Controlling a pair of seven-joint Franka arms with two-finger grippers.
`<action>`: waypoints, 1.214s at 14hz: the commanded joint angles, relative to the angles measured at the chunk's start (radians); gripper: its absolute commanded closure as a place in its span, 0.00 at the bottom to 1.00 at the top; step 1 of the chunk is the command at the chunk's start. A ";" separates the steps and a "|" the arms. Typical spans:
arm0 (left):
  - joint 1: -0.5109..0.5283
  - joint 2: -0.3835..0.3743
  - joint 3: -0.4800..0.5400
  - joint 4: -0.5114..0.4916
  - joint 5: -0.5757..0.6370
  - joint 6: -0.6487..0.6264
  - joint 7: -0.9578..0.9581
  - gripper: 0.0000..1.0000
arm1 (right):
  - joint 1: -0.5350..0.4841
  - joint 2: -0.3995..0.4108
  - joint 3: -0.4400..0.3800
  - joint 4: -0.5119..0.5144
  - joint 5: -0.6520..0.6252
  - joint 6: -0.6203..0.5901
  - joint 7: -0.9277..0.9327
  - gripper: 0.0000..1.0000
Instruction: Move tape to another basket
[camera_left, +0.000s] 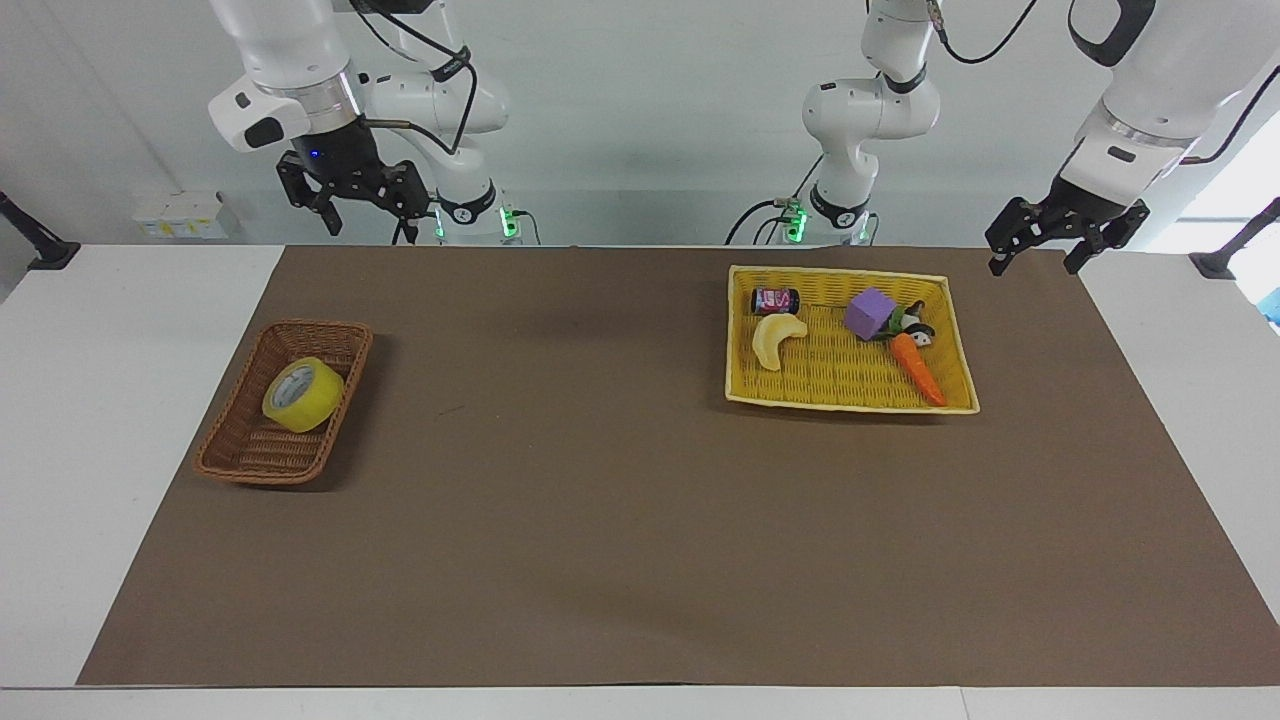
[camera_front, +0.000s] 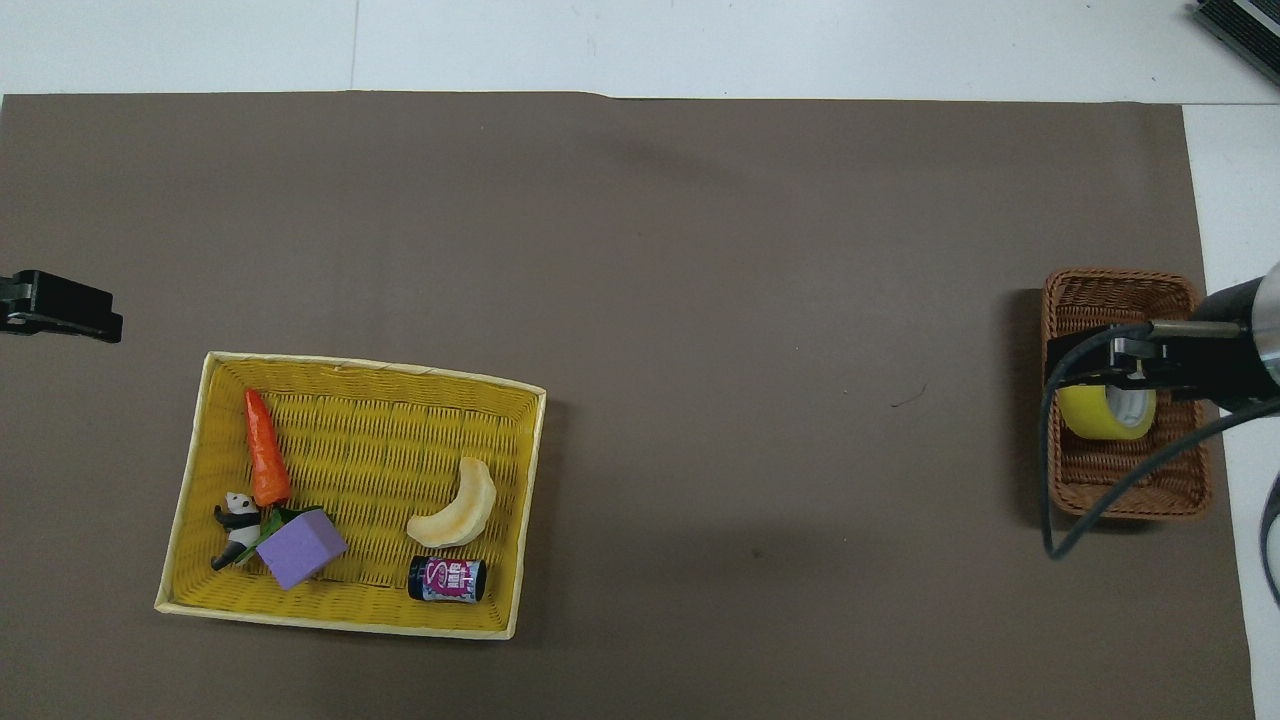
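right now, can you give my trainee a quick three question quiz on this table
1. True or false: the tape lies in the brown basket.
2. Which of these is in the yellow tray? A) carrot B) scissors C) cup
3. Is either hand holding anything?

Key:
1. True.
2. A, the carrot.
3. No. The right hand and the left hand are both open, empty and raised clear of the table.
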 joint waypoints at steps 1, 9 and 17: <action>-0.010 -0.004 0.010 0.012 0.009 -0.024 0.007 0.00 | -0.021 -0.027 -0.014 0.006 0.029 0.002 0.015 0.00; -0.010 -0.004 0.010 0.012 0.009 -0.024 0.007 0.00 | -0.095 -0.038 -0.029 -0.011 0.015 -0.041 -0.131 0.00; -0.010 -0.004 0.010 0.012 0.009 -0.024 0.007 0.00 | -0.096 -0.026 -0.025 0.012 0.035 -0.047 -0.191 0.00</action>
